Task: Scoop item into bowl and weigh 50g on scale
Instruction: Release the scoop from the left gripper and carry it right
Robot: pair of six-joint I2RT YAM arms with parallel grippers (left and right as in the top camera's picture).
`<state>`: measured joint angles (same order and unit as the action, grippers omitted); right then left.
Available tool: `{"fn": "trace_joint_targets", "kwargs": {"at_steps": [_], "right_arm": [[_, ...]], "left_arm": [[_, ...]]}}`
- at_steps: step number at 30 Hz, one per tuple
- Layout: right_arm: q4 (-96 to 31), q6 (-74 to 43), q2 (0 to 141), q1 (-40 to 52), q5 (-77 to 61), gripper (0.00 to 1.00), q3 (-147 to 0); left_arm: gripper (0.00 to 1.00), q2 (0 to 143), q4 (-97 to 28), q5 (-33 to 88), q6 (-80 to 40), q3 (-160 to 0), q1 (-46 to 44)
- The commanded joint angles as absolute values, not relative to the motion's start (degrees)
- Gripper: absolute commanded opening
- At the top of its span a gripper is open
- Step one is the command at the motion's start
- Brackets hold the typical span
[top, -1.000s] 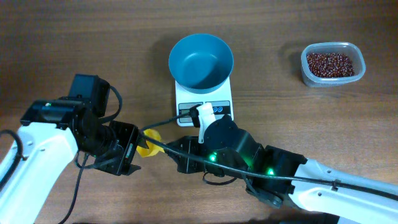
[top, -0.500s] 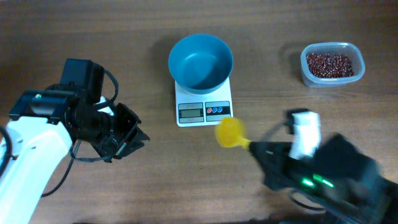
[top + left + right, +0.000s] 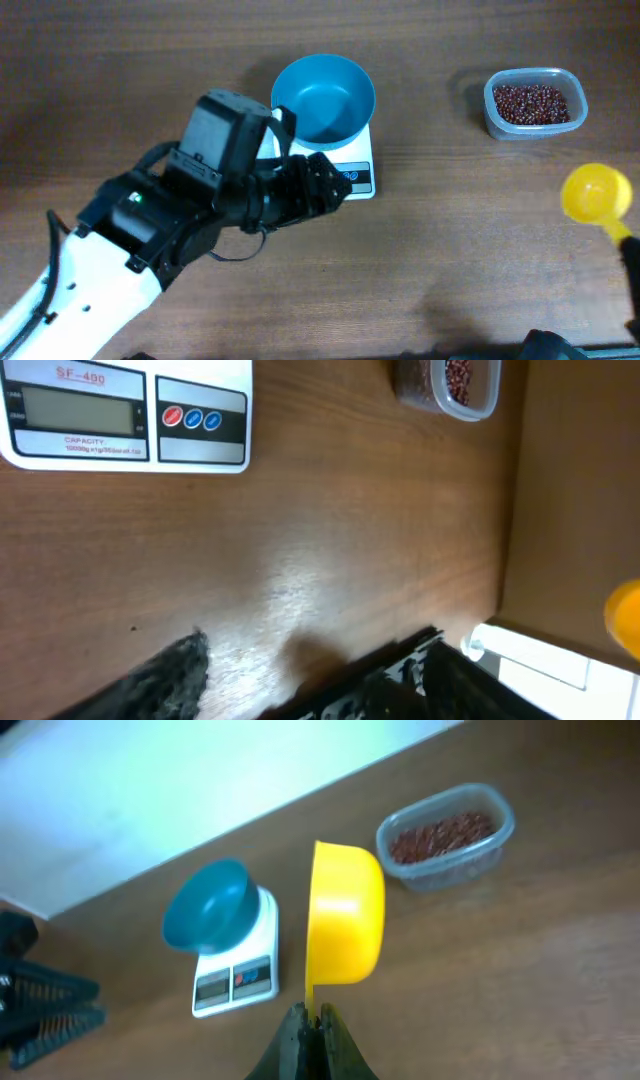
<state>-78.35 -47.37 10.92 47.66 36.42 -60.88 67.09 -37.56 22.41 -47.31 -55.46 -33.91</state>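
Note:
The teal bowl (image 3: 323, 97) stands empty on the white scale (image 3: 357, 170). The reddish-brown beans (image 3: 532, 103) lie in a clear tub (image 3: 497, 120) at the far right. My right gripper (image 3: 312, 1017) is shut on the handle of a yellow scoop (image 3: 345, 925), held empty in the air below the tub; the overhead view shows the scoop (image 3: 597, 193) near the right edge. My left gripper (image 3: 315, 645) is open and empty, well above the table just in front of the scale (image 3: 125, 415); overhead it (image 3: 328, 185) covers the scale's front edge.
The left arm's body (image 3: 170, 220) stretches from the lower left to the scale. The right wrist view shows the bowl (image 3: 205, 903), scale (image 3: 235, 975) and tub (image 3: 445, 838) ahead on the wooden table, with the table's far edge behind them.
My right arm has swung from the table's middle to the far right, carrying the yellow scoop. My left arm has moved right, up to the scale's front.

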Motion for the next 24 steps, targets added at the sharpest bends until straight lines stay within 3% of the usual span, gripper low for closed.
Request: {"fn": "trace_joint_targets", "kwargs": {"at_steps": [1,8,18,24], "right_arm": [[-80.8,-46.8,10.7,47.6,39.9,0.04,-63.6],[-81.7,-48.5,14.0,47.6,39.2,0.04,-65.0],[-90.7,-43.2,36.1,47.6,45.2,0.04,-83.3],[-84.8,-41.7,43.0,47.6,50.1,0.04,-83.6]], "left_arm": [[0.99,66.5,-37.3,19.7,-46.6,-56.2,-35.1],[0.99,66.6,-41.9,14.7,-46.6,-56.2,-35.1],[0.99,66.6,-43.4,13.6,-46.6,-56.2,-35.1],[0.99,66.6,-43.7,13.6,-46.6,-56.2,-35.1]]}}
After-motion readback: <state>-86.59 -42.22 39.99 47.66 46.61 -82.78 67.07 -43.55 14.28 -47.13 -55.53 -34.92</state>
